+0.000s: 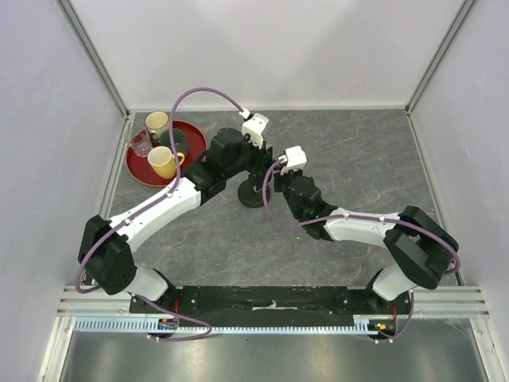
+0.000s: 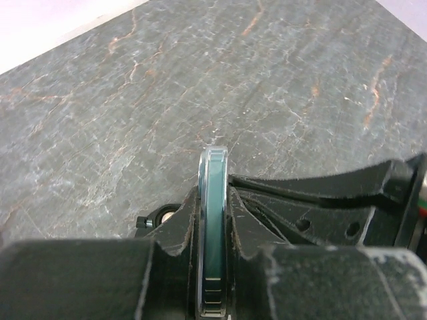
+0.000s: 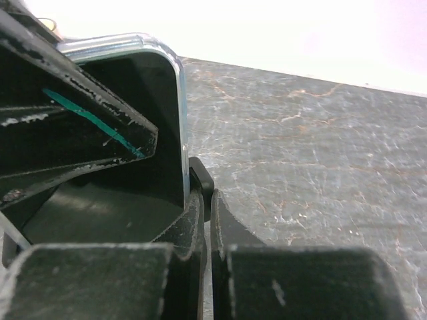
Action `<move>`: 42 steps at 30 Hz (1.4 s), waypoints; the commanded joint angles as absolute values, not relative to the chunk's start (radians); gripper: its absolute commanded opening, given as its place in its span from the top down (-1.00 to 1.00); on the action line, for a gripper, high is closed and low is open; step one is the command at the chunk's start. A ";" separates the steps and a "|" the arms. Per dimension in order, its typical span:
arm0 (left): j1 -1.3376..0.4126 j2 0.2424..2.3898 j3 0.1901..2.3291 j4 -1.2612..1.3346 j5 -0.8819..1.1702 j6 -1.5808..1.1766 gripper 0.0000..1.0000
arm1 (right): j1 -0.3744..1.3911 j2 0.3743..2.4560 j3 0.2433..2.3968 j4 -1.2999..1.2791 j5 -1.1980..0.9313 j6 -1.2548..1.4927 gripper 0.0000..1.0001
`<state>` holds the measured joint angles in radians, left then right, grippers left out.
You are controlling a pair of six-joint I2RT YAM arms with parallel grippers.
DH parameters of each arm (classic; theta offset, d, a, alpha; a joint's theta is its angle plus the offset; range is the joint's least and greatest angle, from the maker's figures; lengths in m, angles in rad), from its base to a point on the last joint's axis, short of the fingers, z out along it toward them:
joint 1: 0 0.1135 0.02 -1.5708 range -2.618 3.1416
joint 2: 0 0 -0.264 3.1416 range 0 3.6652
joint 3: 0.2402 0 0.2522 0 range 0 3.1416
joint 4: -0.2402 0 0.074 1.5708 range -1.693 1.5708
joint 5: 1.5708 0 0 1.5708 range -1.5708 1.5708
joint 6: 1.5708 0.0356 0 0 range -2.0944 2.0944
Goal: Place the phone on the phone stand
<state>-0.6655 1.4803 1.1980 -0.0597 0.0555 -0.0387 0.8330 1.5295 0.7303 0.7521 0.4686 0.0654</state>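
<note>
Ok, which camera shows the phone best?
Right wrist: the phone shows a dark face and rounded corner there. Left wrist gives only its thin edge, clamped in the left gripper. In the top external view it cannot be made out.

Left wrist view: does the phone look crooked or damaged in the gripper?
Nothing stands out. The phone sits edge-on and straight, clamped in the left gripper, its visible edge unbroken. In the top view the phone stand rests flat on its disc base, and nothing is spilled.

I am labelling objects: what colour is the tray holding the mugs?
The tray is red, seen best in the top view.
</note>
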 commanded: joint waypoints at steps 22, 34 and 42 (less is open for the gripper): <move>-0.658 1.454 1.071 -0.132 -0.198 -0.222 0.95 | 0.842 0.999 0.563 0.241 0.235 0.268 -0.51; -0.655 1.270 1.060 -0.253 -0.075 -0.324 -0.66 | 0.632 1.136 0.722 0.265 -0.287 0.181 -0.96; -0.643 0.929 0.983 -0.373 -0.054 -0.350 -0.83 | 0.632 1.300 0.960 0.194 -0.420 -0.035 -0.96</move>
<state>-0.6479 1.0939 1.0225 -0.3115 -0.0689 -0.3141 0.6346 1.2087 0.7906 0.2409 -0.3069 0.1299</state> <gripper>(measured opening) 0.910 0.981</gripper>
